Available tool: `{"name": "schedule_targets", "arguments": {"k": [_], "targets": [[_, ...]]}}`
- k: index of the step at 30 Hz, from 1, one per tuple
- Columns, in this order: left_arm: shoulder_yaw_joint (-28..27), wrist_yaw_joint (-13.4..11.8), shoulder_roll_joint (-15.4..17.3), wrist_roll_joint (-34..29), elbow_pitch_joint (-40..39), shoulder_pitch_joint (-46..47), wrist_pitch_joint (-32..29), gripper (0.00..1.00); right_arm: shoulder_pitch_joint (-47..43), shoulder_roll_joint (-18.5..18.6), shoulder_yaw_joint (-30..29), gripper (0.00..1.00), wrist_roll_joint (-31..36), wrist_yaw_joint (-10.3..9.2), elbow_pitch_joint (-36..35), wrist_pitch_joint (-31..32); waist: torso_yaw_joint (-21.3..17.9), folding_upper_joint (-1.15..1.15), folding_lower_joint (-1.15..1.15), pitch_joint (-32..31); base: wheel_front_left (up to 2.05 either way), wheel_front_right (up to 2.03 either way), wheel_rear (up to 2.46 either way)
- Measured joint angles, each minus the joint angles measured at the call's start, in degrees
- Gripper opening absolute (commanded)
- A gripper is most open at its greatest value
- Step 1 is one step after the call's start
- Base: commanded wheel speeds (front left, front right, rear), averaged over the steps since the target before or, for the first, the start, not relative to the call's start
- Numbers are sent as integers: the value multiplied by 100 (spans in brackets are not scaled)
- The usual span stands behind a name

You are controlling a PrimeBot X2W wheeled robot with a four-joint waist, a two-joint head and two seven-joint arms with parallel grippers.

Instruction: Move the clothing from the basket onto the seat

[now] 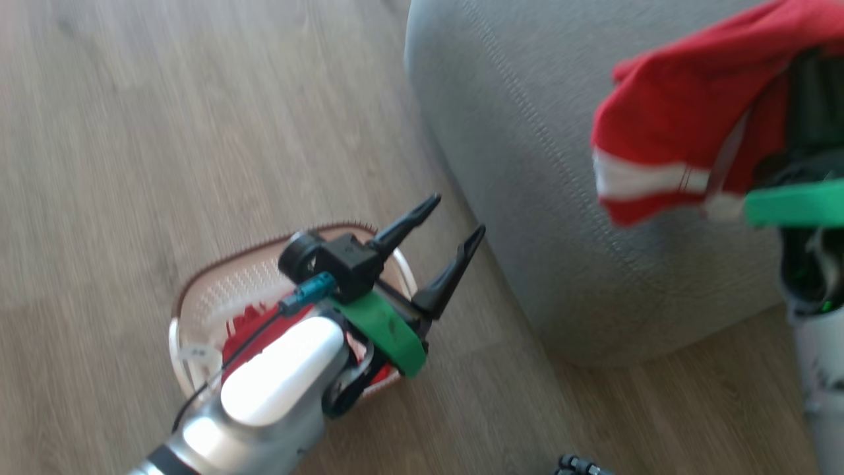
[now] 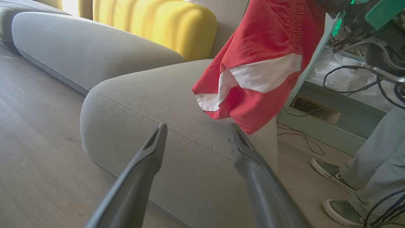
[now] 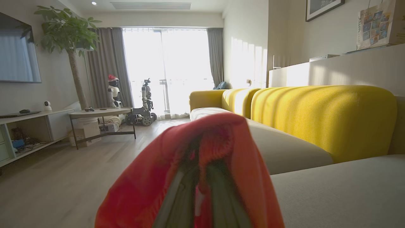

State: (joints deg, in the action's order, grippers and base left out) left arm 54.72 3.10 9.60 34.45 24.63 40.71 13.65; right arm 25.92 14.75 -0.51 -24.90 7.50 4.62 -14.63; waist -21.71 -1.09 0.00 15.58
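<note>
Head view gives me the clearest read. My right claw (image 3: 201, 190) is pressed together on a red garment (image 1: 666, 125) with a broad white stripe, which hangs in the air over the grey sofa seat (image 1: 527, 165). The right wrist view confirms the grip, with red cloth bunched around both fingers so that it hides their tips. From the left wrist view, the garment's lower hem looks to be apart from the cushion, though I cannot tell for certain whether that corner brushes the edge.

My left claw (image 1: 457, 214) is spread wide and holds nothing. It hovers above the cream perforated basket (image 1: 217, 290), which sits on the wood floor (image 1: 132, 132) just beside the seat. More red clothing (image 1: 254, 330) lies inside the basket, partly hidden under my left forearm.

I judge this as the carry step, with the drop not yet made, so the task is only partly done. Next I would bring the right claw lower and further in over the cushion, away from its rounded edge, so the cloth does not slide to the floor when I let go. After that, the left claw is well placed to go down into the basket. A person's legs and shoes (image 2: 335, 172) stand near the sofa's end, so I would keep the right arm's swing short.
</note>
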Motion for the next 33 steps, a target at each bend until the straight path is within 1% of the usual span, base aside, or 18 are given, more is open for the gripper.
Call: {"name": "schedule_targets", "arguments": {"k": [4, 7, 10, 11, 17, 24, 26, 29, 30, 31, 32, 33], "targets": [[0, 38, 49, -35, -105, 205, -57, 100, 638, 235, -122, 0, -383, 0, 684, 0, 131, 0, 0, 356, 0, 0, 0], [5, 43, 103, -40, -148, 241, -104, 100, 1155, 489, -170, 0, -553, 0, 1140, 0, 234, 0, 1, 600, 0, 0, 0], [11, 43, 165, -93, -194, 333, -155, 100, 1630, 754, -185, 0, -658, 0, 1558, 0, 340, 0, 1, 827, 0, 0, 0], [11, 43, 165, -93, -194, 333, -155, 100, 1630, 754, -185, 0, -658, 0, 1558, 0, 340, 0, 1, 827, 0, 0, 0], [24, 42, 204, -131, -336, 560, -247, 100, 2402, 1099, -240, 0, -843, 1, 2299, 0, 526, 0, 1, 1240, 0, 0, 0], [93, 29, 285, -240, -592, 770, -413, 100, 3189, 1496, -497, 0, -892, 1, 3123, -1, 704, 0, 1, 1716, 0, 0, 0], [94, -11, 315, -240, -652, 814, -425, 100, 3352, 1560, -404, 0, -880, 0, 3455, -1, 746, 0, 1, 1828, 0, 0, 0], [110, -10, 356, -240, -684, 820, -458, 100, 3480, 1543, -59, 0, -834, 1, 4092, 110, 800, 0, 2, 1925, 0, 0, 0], [120, -10, 364, -240, -689, 820, -458, 100, 3505, 1523, 25, 18, -825, 1, 4302, 200, 809, 0, 1, 1937, 0, 0, 0], [132, -10, 367, -240, -692, 820, -458, 100, 3529, 1514, 92, 51, -781, 1, 4508, 287, 813, 0, 1, 1940, 0, 0, 0], [141, -10, 367, -240, -694, 821, -474, 100, 3576, 1507, 144, 100, -735, 1, 4752, 460, 815, 0, 1, 1934, 0, 0, 0], [145, -10, 367, -240, -697, 821, -475, 100, 3616, 1508, 242, 100, -686, 1, 4933, 620, 819, 0, 0, 1925, 0, 0, 0]]}}
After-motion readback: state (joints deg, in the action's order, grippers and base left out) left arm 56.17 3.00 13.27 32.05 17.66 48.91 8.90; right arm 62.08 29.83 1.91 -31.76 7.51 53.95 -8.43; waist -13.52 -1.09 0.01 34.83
